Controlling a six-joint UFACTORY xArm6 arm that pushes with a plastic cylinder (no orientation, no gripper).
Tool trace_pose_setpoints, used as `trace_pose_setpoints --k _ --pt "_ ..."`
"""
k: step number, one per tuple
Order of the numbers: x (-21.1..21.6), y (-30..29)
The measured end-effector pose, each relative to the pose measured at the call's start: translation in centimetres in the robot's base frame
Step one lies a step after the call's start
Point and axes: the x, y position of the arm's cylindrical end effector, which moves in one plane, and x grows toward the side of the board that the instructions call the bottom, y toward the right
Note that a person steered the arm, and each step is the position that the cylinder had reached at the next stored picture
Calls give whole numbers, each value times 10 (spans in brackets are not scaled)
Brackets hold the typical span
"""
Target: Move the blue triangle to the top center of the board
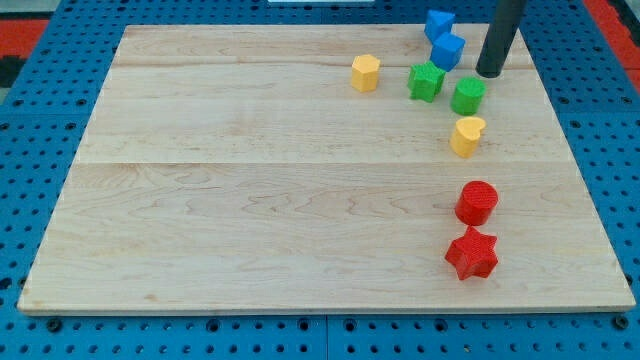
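Two blue blocks sit near the view's top right: one [438, 23] at the board's top edge and one [447, 50] just below it. The upper one is the triangle. My tip [489, 73] rests on the board just right of the lower blue block, apart from it, and just above the green round block [467, 96].
A green star [426, 81] lies below the blue blocks, a yellow hexagon [365, 72] to its left. A yellow heart [466, 135] lies below the green round block. A red cylinder [476, 202] and a red star [471, 253] lie lower right. The wooden board [250, 180] sits on blue pegboard.
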Motion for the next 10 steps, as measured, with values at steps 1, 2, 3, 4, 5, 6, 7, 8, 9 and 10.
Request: trace_pose_setpoints --k 1,2,3,4,5,6,7,8,9,10 --pt "-1 -4" --pt "-3 -5" --pt "-8 -5" --pt "-14 -5" --pt "-21 0" --pt "-26 23" --pt "-25 12" --pt "-16 17" --pt "-47 17" --pt "-95 16"
